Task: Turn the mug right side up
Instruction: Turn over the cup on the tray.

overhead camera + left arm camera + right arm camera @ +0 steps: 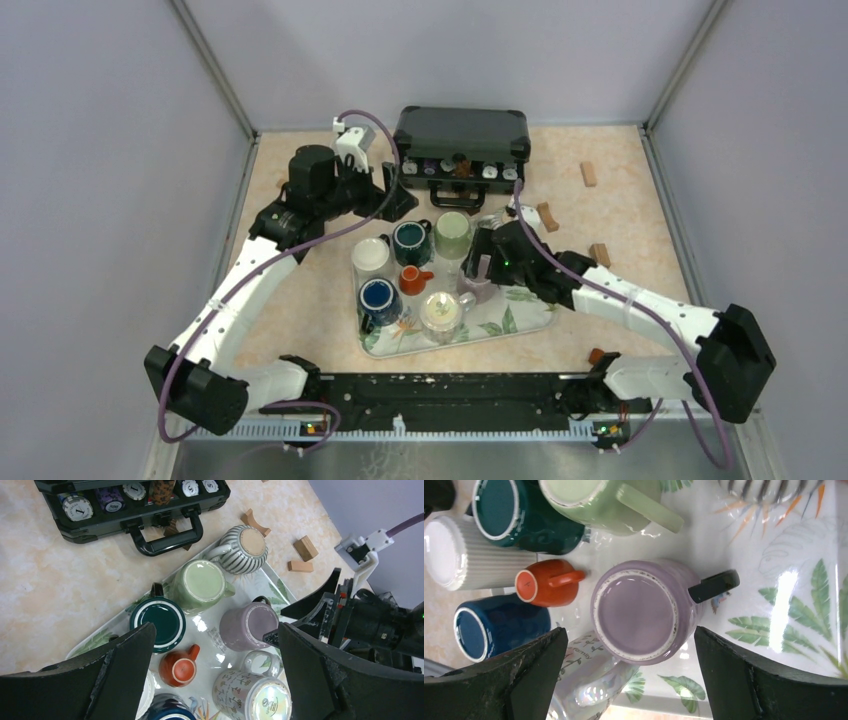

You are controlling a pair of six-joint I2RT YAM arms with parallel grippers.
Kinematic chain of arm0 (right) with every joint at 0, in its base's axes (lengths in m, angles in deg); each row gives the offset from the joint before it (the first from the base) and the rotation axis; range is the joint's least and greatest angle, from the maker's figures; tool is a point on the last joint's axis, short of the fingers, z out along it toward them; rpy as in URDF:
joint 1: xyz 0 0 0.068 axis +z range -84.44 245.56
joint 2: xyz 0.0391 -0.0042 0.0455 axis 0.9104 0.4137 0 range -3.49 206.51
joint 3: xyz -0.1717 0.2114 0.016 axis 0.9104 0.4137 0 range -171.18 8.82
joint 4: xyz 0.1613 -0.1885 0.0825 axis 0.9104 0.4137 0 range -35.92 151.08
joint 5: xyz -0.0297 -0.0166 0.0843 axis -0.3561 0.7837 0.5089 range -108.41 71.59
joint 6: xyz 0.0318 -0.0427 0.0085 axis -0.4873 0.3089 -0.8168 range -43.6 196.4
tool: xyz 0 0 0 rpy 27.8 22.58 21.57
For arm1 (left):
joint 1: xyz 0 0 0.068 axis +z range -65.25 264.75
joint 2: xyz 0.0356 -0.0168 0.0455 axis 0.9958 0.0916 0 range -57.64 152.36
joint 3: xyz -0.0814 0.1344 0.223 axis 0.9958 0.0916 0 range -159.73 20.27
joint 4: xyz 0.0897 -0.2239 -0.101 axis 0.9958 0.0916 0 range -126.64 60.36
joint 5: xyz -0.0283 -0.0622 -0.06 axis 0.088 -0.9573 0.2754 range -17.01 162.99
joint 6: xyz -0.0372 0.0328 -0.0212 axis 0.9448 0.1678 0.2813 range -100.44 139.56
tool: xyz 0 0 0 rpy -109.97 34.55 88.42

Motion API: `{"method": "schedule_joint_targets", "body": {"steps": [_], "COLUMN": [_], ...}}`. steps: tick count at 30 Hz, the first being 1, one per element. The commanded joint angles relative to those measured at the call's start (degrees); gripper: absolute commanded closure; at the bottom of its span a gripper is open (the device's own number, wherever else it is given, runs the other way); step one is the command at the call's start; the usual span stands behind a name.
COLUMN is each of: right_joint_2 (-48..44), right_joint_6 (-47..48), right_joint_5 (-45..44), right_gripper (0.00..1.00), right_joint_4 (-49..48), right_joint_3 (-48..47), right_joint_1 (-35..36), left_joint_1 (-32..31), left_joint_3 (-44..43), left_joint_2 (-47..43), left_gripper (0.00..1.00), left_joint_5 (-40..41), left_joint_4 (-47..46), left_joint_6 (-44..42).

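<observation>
Purple mug (644,612) sits base-up near the middle of the tray (774,605), so we judge the right end effector (630,634), spread wide & holding nothing, hovers straddling it to grip the body w/ room for flipping.

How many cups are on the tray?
8, all on the tray. Back row: striped mug, green mug, teal mug, white mug. Middle: purple mug, orange mug. Front: flowery mug, blue mug. Another could be hidden.
</observation>
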Motion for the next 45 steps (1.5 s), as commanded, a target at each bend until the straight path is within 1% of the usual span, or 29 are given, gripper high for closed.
{"method": "schedule_joint_targets", "body": {"steps": [1,3,7,10,13,17,23,25,30,33,37,40,43,45], "right_joint_2": [-2.84,-2.01,0.64,3.22,5.66,8.07,12.51,14.15,16.16,16.96,18.76,20.08,21.46,21.54], "right_joint_6": [10.92,17.5,30.83,38.03,42.38,45.33,48.13,48.05,45.74,42.5,33.94,23.74,16.15,12.56], "right_joint_5": [3.82,6.13,9.08,11.11,14.64,12.86,13.66,12.51,7.55,3.69,-1.64,-3.64,-2.85,-1.65], "right_gripper": [0.01,0.01,0.01,0.01,0.01,0.01,0.01,0.02,0.06,0.11,0.25,0.31,0.32,0.24], "right_joint_4": [-2.72,-4.35,-5.15,-4.39,-2.82,-1.28,0.99,1.77,3.42,5.62,10.55,13.72,13.77,11.48], "right_joint_3": [-3.38,-3.95,-6.41,-8.42,-10.54,-11.66,-13.19,-13.56,-13.59,-14.62,-17.95,-20.2,-21.59,-21.06], "right_joint_1": [-3.3,-4.65,-4.85,-4.88,-4.64,-4.14,-1.85,-0.96,-0.66,-0.67,-0.66,-0.66,-0.66,-0.68], "left_joint_1": [0.13,0.13,0.13,0.13,0.13,0.13,0.13,0.13,0.13,0.13,0.13,0.13,0.13,0.13], "left_joint_3": [0.44,0.34,-0.36,-0.85,-0.84,-0.73,-0.36,-0.35,-0.19,-0.01,0.11,0.18,0.33,0.43], "left_joint_2": [-1.71,-1.75,-1.69,-1.56,-1.38,-1.59,-2.03,-2.15,-2.34,-2.44,-2.48,-2.51,-2.36,-2.35], "left_gripper": [0.01,0.01,0.01,0.01,0.01,0.01,0.01,0.01,0.01,0.01,0.01,0.01,0.01,0.01], "left_joint_5": [-1.5,-1.77,-2.08,-2.63,-3.03,-3.26,-3.04,-2.7,-2.44,-2.3,-2.14,-2.15,-2.43,-2.54], "left_joint_4": [-2.85,-2.84,-2.26,-1.78,-1.59,-1.55,-1.63,-1.56,-1.38,-1.38,-1.44,-1.54,-1.65,-1.69], "left_joint_6": [0.39,0.4,0.32,0.13,0.12,0.16,0.12,0.05,-0.14,-0.14,-0.14,-0.06,0.12,0.15]}}
